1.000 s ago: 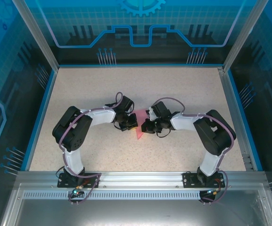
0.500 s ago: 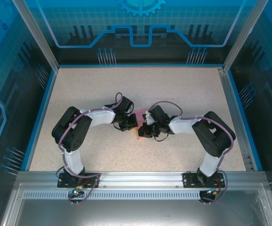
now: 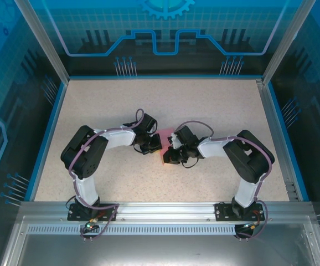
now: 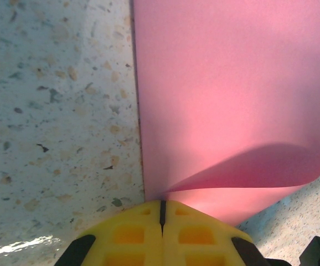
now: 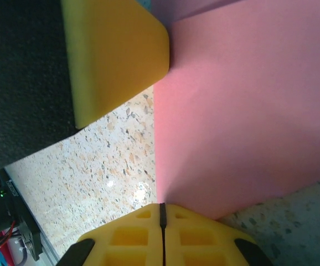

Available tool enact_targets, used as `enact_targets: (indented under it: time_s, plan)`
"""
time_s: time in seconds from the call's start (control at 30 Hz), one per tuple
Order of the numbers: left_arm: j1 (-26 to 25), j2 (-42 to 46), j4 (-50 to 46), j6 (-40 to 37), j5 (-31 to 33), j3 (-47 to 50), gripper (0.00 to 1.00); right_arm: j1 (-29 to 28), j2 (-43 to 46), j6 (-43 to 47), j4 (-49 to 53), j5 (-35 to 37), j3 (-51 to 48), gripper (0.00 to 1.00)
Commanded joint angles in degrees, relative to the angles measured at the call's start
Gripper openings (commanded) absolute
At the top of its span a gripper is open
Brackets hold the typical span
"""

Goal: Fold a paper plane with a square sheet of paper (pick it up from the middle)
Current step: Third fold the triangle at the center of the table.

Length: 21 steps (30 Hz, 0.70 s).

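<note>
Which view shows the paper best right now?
Left wrist: the paper shows broad and close, its near edge visibly curled. Right wrist shows a flat stretch; top external, just a small sliver.

The pink paper (image 4: pixel 226 83) lies, partly curled, on the speckled table (image 3: pixel 215 111).

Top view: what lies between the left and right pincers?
The square sheet of paper, pink, lies between the left pincer and the right pincer in the top view. Both wrist views show it right at the shut pincer tips.
</note>
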State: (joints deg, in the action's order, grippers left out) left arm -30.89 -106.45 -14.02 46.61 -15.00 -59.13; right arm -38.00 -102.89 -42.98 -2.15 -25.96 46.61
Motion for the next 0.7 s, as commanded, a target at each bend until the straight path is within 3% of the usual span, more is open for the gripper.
enact_targets:
  time_s: [0.0,0.5,0.67]
  plan:
    - [-0.8,-3.1,-6.4,0.3,3.3,3.1,0.0,-1.3,1.0,2.2,5.1,1.2,0.2,0.06]
    - [-0.8,-2.9,-6.7,0.3,3.4,3.1,0.0,-3.1,-0.9,1.8,6.9,2.9,1.5,0.07]
    - [-0.8,-2.6,-6.8,0.2,3.6,3.0,0.0,-2.2,3.0,1.6,7.2,3.6,2.7,0.06]
